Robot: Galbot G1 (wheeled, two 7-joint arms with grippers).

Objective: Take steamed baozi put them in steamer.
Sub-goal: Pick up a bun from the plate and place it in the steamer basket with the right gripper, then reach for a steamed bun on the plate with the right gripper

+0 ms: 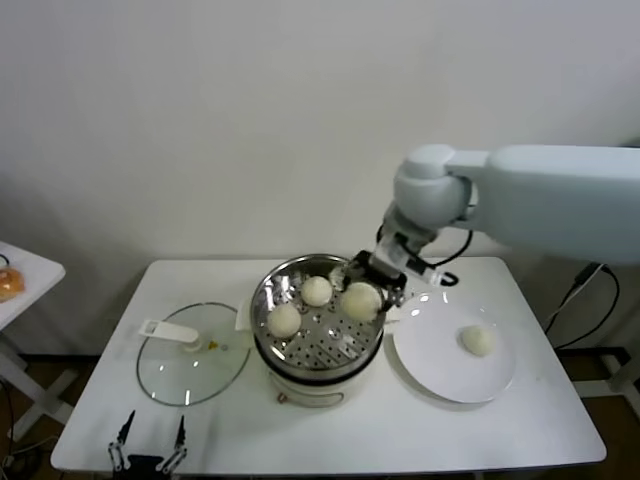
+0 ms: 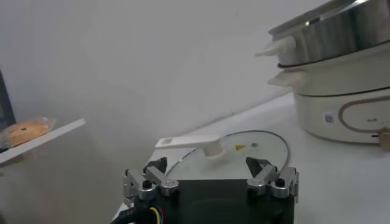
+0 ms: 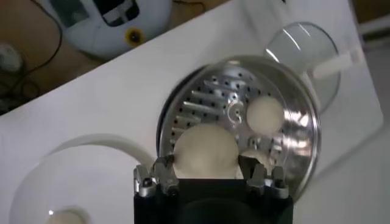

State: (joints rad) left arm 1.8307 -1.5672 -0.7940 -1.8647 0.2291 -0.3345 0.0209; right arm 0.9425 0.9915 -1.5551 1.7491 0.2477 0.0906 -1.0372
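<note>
The steamer (image 1: 262,300) stands mid-table, a steel pot on a cream base. Two baozi lie on its perforated floor (image 1: 317,290) (image 1: 284,319). My right gripper (image 1: 372,285) hangs over the pot's right side, shut on a third baozi (image 1: 361,300). In the right wrist view this baozi (image 3: 206,149) fills the gap between the fingers (image 3: 161,169), above the basket (image 3: 304,122); another baozi (image 3: 264,114) lies beyond. A fourth baozi (image 1: 478,340) sits on the white plate (image 1: 440,370). My left gripper (image 1: 150,445) is parked open at the table's front left.
The glass lid (image 1: 190,365) with its white handle lies flat left of the steamer, just ahead of the left gripper (image 2: 207,163). A small side table (image 1: 20,275) with an orange packet stands at far left. A cable hangs beyond the table's right edge.
</note>
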